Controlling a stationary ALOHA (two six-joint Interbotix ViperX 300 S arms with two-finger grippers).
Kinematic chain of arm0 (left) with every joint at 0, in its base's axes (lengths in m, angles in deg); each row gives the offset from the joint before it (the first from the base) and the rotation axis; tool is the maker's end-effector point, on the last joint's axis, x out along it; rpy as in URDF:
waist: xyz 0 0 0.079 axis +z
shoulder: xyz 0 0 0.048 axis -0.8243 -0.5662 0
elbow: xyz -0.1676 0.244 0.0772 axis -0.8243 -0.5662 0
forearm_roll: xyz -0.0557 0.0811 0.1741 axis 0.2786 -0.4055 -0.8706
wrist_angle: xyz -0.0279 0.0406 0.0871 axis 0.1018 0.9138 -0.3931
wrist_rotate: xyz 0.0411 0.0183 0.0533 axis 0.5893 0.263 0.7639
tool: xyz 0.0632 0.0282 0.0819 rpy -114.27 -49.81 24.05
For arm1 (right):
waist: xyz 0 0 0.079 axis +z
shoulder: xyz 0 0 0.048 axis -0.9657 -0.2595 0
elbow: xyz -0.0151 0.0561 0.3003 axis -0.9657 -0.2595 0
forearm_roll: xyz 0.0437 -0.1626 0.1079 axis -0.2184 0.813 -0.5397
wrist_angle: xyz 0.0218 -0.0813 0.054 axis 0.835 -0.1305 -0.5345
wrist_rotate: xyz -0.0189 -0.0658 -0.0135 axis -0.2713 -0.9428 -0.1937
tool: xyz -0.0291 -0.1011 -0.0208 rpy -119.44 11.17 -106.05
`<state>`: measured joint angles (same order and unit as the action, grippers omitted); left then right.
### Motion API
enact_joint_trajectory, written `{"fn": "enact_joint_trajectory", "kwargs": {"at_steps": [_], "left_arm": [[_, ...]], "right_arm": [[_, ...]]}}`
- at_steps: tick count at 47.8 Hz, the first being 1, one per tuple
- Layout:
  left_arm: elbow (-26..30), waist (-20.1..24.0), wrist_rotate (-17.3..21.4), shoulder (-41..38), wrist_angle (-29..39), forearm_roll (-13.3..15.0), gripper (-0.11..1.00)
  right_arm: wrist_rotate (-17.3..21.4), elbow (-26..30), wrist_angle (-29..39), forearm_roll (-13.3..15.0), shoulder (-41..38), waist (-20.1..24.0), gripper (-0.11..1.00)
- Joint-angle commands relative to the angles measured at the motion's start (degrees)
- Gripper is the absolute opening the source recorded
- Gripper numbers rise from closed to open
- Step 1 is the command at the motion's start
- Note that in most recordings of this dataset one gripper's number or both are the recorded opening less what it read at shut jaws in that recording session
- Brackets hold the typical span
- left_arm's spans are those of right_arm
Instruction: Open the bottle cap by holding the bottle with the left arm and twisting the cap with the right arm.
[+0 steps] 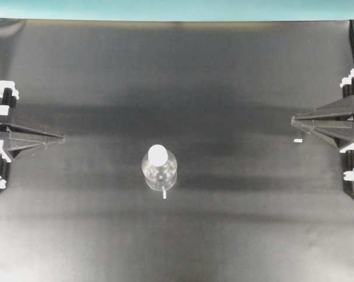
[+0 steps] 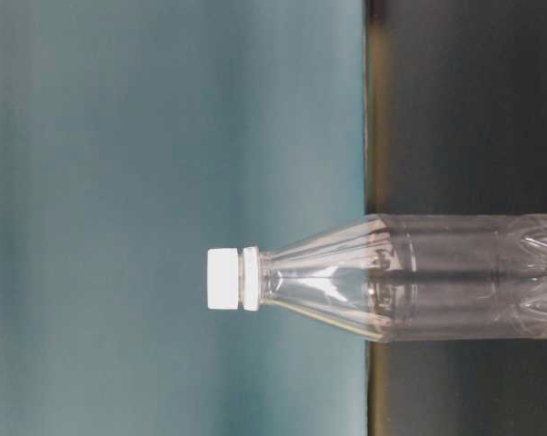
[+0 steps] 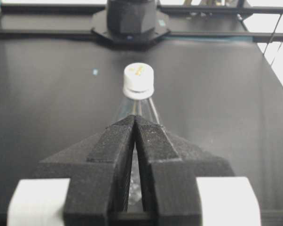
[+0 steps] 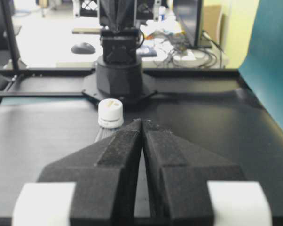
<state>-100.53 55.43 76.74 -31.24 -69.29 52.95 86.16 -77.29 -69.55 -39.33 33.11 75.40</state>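
Overhead view: a small clear plastic bottle (image 1: 160, 171) stands upright near the middle of a matte black table (image 1: 236, 76), a little toward the near edge. Its smooth, flat-topped white bottle cap (image 1: 157, 154) is on and is narrower than the round body. A thin white strip (image 1: 164, 194) lies at the bottle's near side. The left gripper (image 1: 62, 138) points in from the left edge and the right gripper (image 1: 293, 121) from the right edge; both have their black wedge-shaped fingers pressed together on nothing, and both are well apart from the bottle. A tiny white rectangular scrap (image 1: 297, 141) lies on the table just beside the right gripper's tip. A teal backdrop (image 1: 177, 9) runs along the far edge.

Table-level view, turned on its side: the bottle's ribbed, see-through body tapers through a cone-shaped shoulder to a white collar ring and a flat-sided white cap, against the teal wall. No label shows on the body.

Left wrist view: the rough, grainy black fingers (image 3: 115, 155) meet at a point, with white blocks at their base. The bottle stands just past the tips, cap on; a small yellowish mark on the cap top is too blurred to read.

Right wrist view: closed black fingers again, the capped bottle beyond them, with the same unreadable yellowish mark.
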Motion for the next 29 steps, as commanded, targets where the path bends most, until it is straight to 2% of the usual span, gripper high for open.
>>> {"fn": "enact_joint_trajectory", "kwargs": {"at_steps": [1,5,18,29], "left_arm": [[5.10,0.09,-0.53,-2.11,-0.70,-2.46,0.14],[8.00,0.18,-0.26,-4.66,-0.44,-2.55,0.08],[15.21,0.53,0.18,-15.03,-0.79,-2.46,0.09],[22.15,1.05,1.93,-24.96,-2.46,-2.55,0.09]], "right_arm": [[0.62,0.70,-0.35,-0.26,-0.53,-0.88,0.03],[0.62,1.49,2.29,-0.26,-0.70,-1.14,0.01],[0.70,4.92,13.45,-0.26,-1.58,-1.76,-0.01],[1.14,4.92,14.33,-0.26,-1.58,-1.93,-0.01]]}}
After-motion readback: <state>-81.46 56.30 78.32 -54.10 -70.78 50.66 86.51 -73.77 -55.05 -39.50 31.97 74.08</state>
